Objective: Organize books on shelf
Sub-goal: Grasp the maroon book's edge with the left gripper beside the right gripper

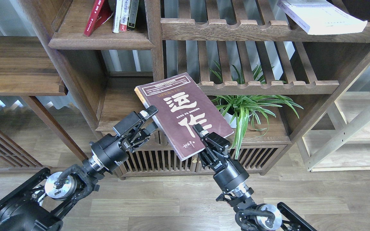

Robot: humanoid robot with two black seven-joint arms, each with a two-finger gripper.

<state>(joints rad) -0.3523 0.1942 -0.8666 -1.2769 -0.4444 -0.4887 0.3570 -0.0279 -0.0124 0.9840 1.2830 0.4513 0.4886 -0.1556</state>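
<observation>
A green spider plant with long striped leaves (246,107) in a pale pot sits in the low dark-wood compartment, at about three o'clock from the frame's centre. Directly above it, at twelve o'clock, runs a dark slatted rack with a scalloped front rail (268,87). A pale light-wood frame (348,134) stands at the far right. Below, at six o'clock, small slatted cabinet doors with brass knobs (159,160) meet grey-brown plank flooring (159,205).
</observation>
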